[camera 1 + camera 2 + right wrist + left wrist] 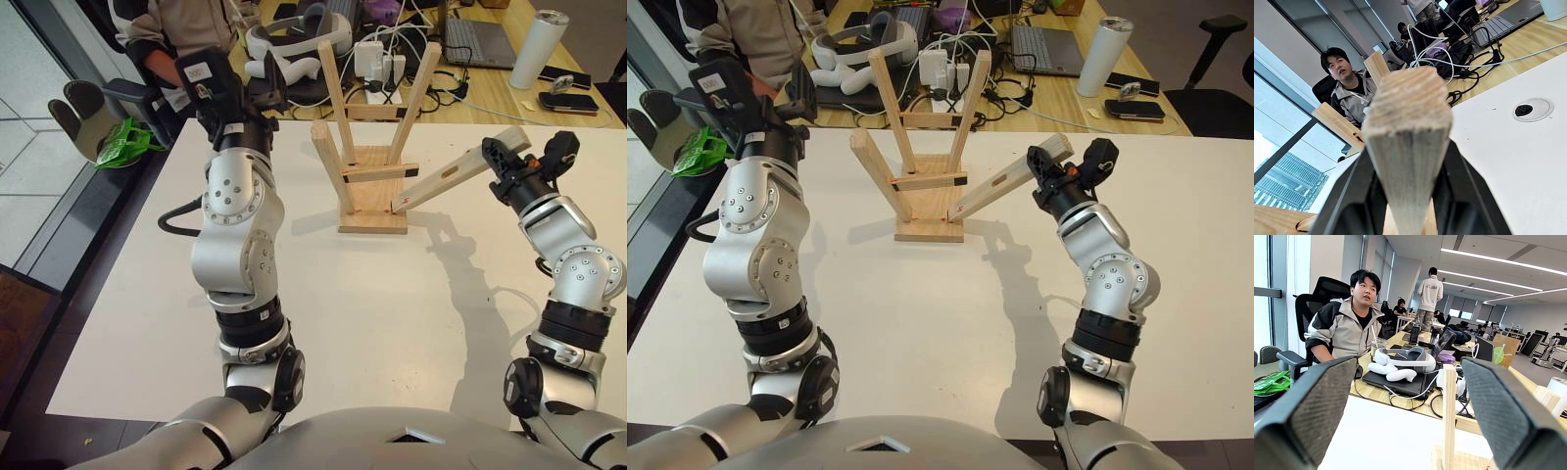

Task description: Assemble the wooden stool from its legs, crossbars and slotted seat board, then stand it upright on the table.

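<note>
From the head view, the square seat board (377,213) of pale wood lies flat on the smooth white tabletop (392,323), so the stool sits upside down. Three square-section legs (333,166) rise from it and splay outward. One thin crossbar ties the two far legs together, and another juts from the near left leg, its right end free. A fourth leg (451,174) has an oval slot cut in its side. It leans at a slant, with its lower end meeting the board's near right corner. Its upper end is clamped in the right gripper (502,155), out to the right of the board. The left gripper (265,93) hangs off the board's far left side, touching nothing.

In the left wrist view, that gripper is spread wide. Its pads (1327,401) are flat, grey and coarsely textured, and one pale leg stands upright between them, farther off.

In the right wrist view, the fourth leg's rough square end grain faces the camera. Smooth black fingers (1352,196) press against both of its sides. A round cable grommet (1532,108) is set in the tabletop.
</note>
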Controlling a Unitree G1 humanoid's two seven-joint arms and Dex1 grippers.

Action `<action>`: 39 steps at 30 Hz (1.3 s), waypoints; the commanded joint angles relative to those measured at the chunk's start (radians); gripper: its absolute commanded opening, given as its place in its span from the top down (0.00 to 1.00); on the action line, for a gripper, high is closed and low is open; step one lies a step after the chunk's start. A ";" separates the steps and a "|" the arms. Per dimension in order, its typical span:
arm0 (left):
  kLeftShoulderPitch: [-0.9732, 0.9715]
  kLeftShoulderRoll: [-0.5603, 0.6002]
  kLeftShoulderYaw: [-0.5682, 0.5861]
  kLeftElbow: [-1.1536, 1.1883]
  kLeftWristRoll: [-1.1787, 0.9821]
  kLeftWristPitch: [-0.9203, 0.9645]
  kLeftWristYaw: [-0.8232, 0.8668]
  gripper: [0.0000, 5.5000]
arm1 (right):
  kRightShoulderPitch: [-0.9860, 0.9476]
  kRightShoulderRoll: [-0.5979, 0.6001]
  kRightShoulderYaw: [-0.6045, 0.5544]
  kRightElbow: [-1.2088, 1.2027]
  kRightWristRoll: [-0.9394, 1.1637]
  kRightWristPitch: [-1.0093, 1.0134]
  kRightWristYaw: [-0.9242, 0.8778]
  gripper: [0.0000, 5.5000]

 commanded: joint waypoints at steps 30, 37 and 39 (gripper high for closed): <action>0.010 -0.016 -0.006 -0.003 0.017 0.008 0.020 0.29 | -0.141 -0.105 0.215 0.181 -0.259 0.070 0.080 0.82; 0.042 -0.062 -0.019 -0.014 0.041 -0.029 0.064 0.29 | -0.255 -0.165 0.277 0.310 -0.301 0.048 0.256 0.82; 0.052 -0.074 -0.020 -0.016 0.047 -0.041 0.074 0.29 | -0.285 -0.175 0.298 0.346 -0.319 0.039 0.300 0.82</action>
